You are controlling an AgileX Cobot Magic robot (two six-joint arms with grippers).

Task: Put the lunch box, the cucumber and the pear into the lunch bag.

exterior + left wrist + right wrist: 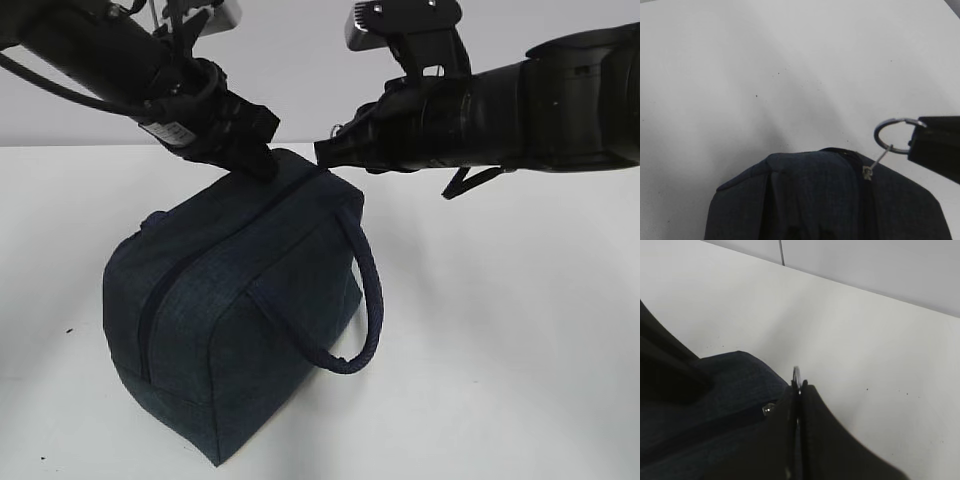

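The boxy dark navy fabric lunch bag (235, 320) stands on the white table (500, 350) in the lower left of the exterior view, its zipper line running up over the top and one looped strap handle (365, 300) hanging down its right side. My right gripper (325, 152) comes in from the upper right of that view, its two black fingers (810, 440) pressed together and pinching the silver ring pull (892, 135). In the left wrist view the ring stands at the right edge, gripped by that black fingertip, a thin link joining it to the small zipper slider (867, 172) on the bag's top edge. My left gripper (258, 160) presses down on the bag's top, at upper centre-left of the exterior view; whether it is spread or closed I cannot tell.
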